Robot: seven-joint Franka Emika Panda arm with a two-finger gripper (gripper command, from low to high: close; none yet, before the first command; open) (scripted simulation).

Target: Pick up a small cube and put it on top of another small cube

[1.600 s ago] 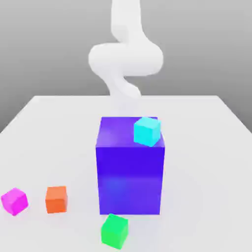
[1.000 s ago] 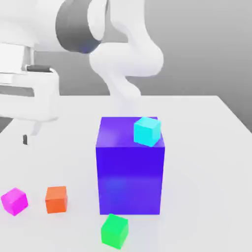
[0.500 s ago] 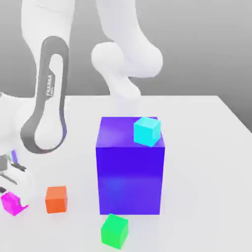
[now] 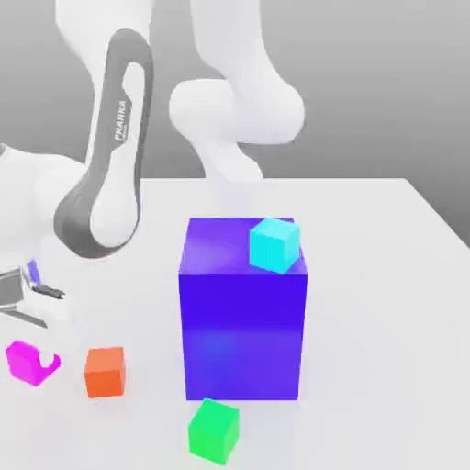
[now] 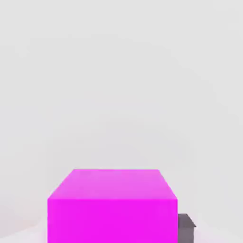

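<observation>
With the gripper (image 4: pixel 34 363) clamped on the magenta cube (image 4: pixel 23 362), well off to the exterior view's left of the blue-purple block (image 4: pixel 242 335), a loose grip could let it slip, and a low swing could knock the orange cube (image 4: pixel 106 372) between them; I count one block, one magenta, one orange, one green cube (image 4: pixel 214 431) before it, one cyan cube (image 4: pixel 274 245) on top

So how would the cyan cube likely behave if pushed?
The cyan cube would probably slide rather than roll, given its flat faces. It looks rigid, with crisp edges. Near the block's corner, it could well drop off.
</observation>
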